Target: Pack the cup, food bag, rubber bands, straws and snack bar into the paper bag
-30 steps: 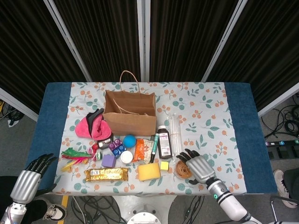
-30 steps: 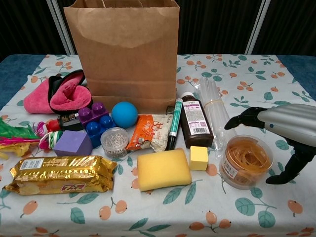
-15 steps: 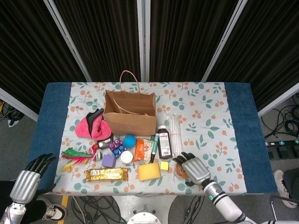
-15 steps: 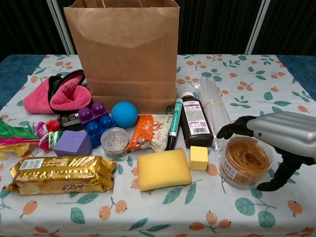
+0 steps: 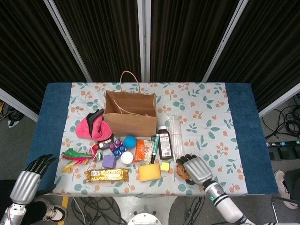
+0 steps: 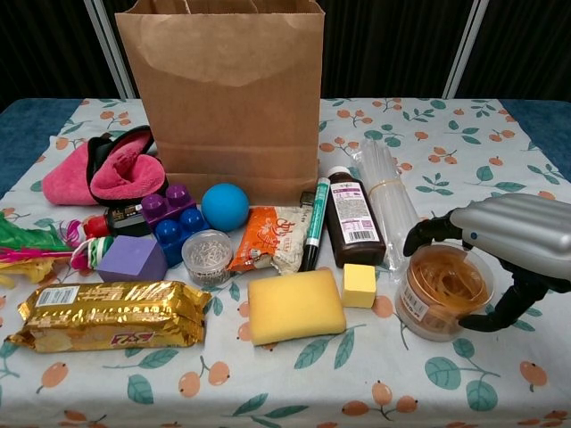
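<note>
At the table's point(image 6: 268, 392) near edge, around five o'clock, my right hand point(image 6: 517, 234) curls its fingers point(image 6: 426, 234) round the tub of rubber bands point(image 6: 443, 290), contact unclear. Squeeze off-centre and it tips, spilling bands. Left hand point(image 5: 28, 180) hangs wide, empty. Paper bag point(image 6: 227, 98) waits at twelve.

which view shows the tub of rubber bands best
The chest view: the tub of rubber bands is close, its clear wall and the bands inside plain. In the head view it is small and mostly covered by the right hand.
</note>
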You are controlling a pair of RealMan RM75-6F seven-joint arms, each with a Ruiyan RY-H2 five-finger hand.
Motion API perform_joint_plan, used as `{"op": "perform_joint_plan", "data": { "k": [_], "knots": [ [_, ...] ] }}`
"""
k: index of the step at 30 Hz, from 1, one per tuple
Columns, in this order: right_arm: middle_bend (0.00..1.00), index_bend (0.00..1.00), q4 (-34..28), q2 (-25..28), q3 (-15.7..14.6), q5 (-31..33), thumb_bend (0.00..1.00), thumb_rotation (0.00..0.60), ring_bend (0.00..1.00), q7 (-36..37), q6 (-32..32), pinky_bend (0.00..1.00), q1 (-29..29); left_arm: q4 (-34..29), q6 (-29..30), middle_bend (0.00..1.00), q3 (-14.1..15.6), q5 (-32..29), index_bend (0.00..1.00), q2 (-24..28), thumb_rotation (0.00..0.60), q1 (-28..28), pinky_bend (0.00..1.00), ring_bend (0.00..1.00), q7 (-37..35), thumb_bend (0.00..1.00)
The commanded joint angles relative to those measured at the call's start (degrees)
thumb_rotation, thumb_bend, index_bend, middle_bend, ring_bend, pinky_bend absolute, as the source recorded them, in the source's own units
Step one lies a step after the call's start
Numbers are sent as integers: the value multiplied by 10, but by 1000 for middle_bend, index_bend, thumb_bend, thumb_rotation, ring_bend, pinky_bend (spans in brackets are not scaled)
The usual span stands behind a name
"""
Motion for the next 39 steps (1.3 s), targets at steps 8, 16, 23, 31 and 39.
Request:
{"op": "perform_joint_plan", "data": {
  "k": [8,16,23,31,39],
  "knots": [
    [365,421,-50,49,13,-72,204,600,306,29,61,426,-21,0,1,227,1,1,217,0,600,0,244,153,-2,87],
    [372,431,-151,125,100,-87,206,600,314,45,124,435,-15,-1,4,227,0,1,217,1,600,1,245,153,-6,86],
    [370,431,-174,126,234,-12,210,600,313,20,118,435,64,2,8,227,0,4,217,0,600,1,244,153,-5,86],
    [369,431,-86,7,343,135,213,600,313,-56,121,435,217,1,4,227,-4,-4,217,-1,600,1,244,153,-8,86],
    [370,431,42,-104,359,204,224,600,314,-116,146,435,322,1,1,227,-8,-11,217,0,600,1,244,153,-15,86]
  ]
}}
